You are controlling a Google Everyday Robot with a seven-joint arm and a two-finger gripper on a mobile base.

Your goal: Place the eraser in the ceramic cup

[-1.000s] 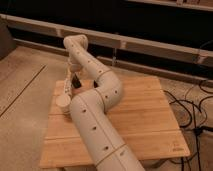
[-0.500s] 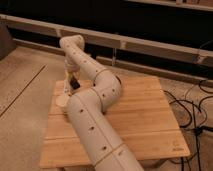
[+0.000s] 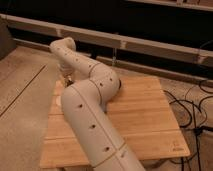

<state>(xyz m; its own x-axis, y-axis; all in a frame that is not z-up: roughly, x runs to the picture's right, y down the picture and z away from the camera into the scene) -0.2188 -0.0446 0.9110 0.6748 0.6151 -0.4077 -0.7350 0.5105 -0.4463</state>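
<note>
The end effector [image 3: 68,80] hangs over the far left corner of the worktop [image 3: 145,120], at the tip of the arm's last link, which points steeply down. Only a small dark part of it shows below the white wrist, and the elbow in front hides the rest; it is shut, but whether it is pinching anything cannot be told.

The eraser and the ceramic cup cannot be made out; the arm covers the far left stretch of the worktop where its wrist comes down.

From the wrist, the white arm [image 3: 92,120] rises to a rounded joint above the far left corner, slopes down toward the middle of the worktop to a thick elbow, then runs as a broad perforated tube to the near edge and out of view at the bottom.

The worktop is a pale wooden board of planks. Its right half lies bare. Black cables [image 3: 192,107] trail on the floor off its right edge. A pale rail [image 3: 150,47] runs along the dark wall behind the far edge.
</note>
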